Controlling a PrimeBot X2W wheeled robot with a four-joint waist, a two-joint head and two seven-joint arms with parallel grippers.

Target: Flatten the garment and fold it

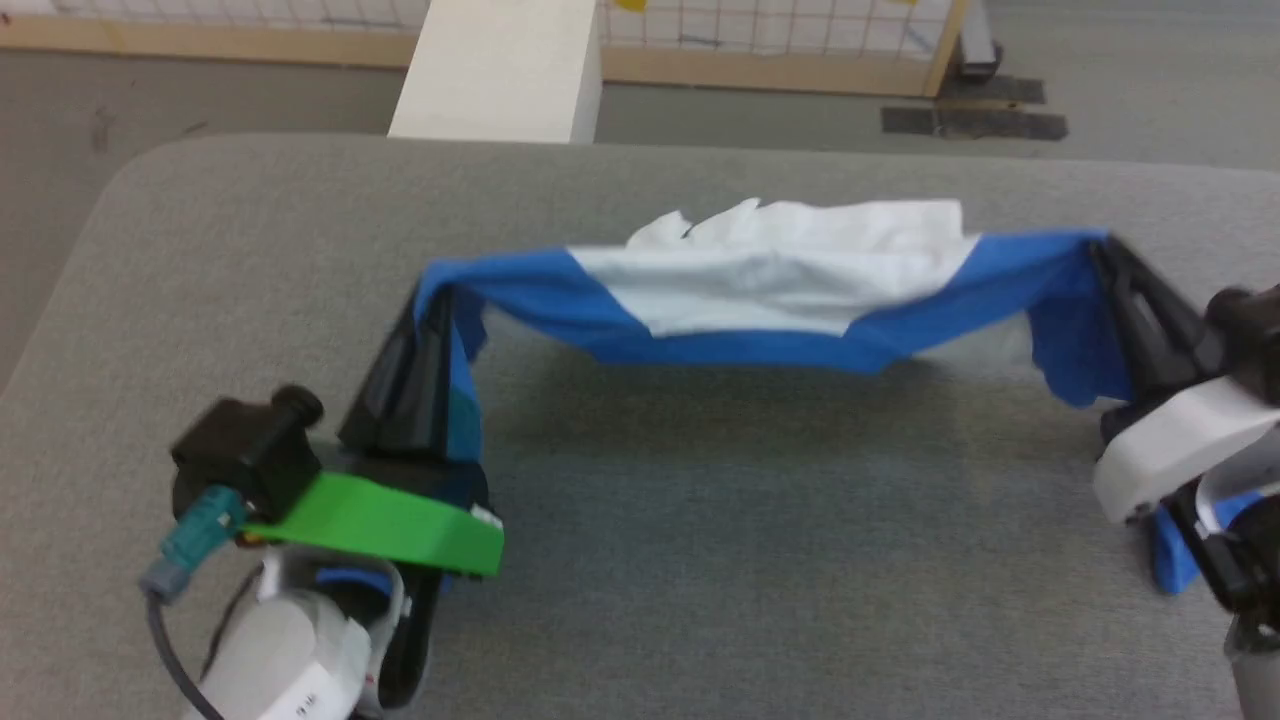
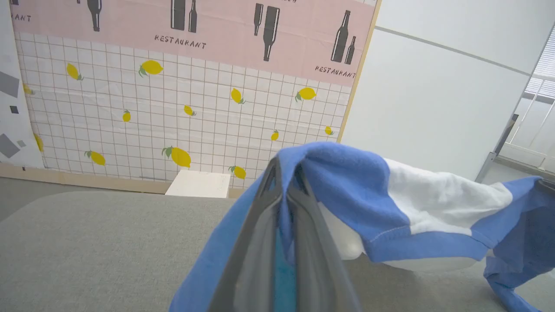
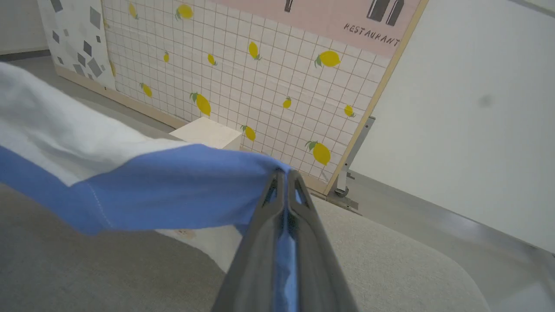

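You have the garment (image 1: 780, 290) strung between both arms well above the grey surface (image 1: 700, 580). Its white middle sags, and its far edge seems to trail onto the surface behind. Your left end effector (image 1: 435, 305) is pinched tight on blue cloth at one end, and your right end effector (image 1: 1100, 250) is clamped on blue cloth at the other, with loose blue fabric hanging below each grip.

Judge this knit as light, limp and stretchy. It will droop wherever you leave it unsupported, and it may creep out of a narrow pinch if you pull it too taut. Stitched blue edges and seams, where the layers double, look like the firmest places to hold.
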